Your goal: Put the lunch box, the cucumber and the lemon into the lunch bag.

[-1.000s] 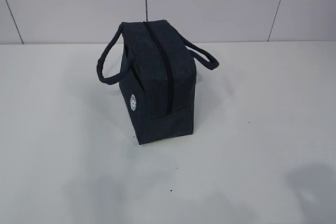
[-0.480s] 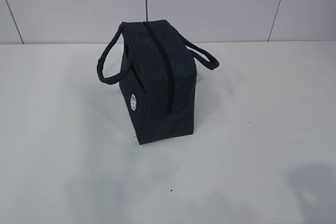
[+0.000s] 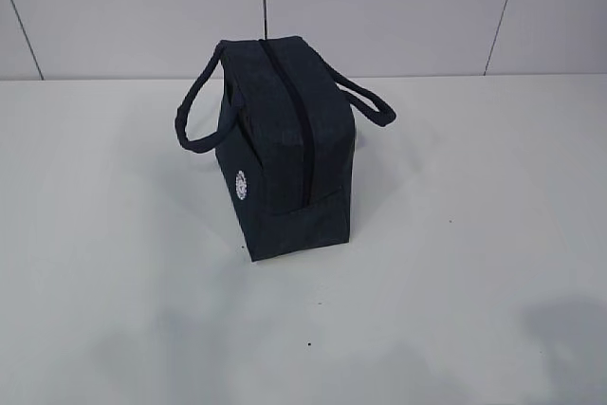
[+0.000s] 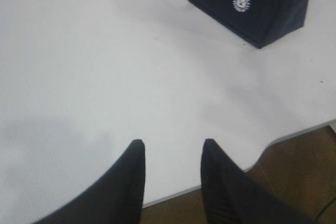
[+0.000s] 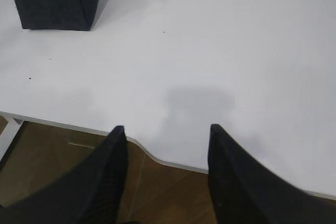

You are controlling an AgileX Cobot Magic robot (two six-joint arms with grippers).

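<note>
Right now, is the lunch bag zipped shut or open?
Shut, as far as shown: the lunch bag stands upright on the table, and its zipper runs as one closed dark line along the top, with no gap.

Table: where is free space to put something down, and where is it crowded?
The table is bare on both sides of the lunch bag and between the bag and the near edge. Only the middle is taken: the bag stands there, its handles looping out left and right. Behind it, only a narrow strip remains before the wall.
</note>
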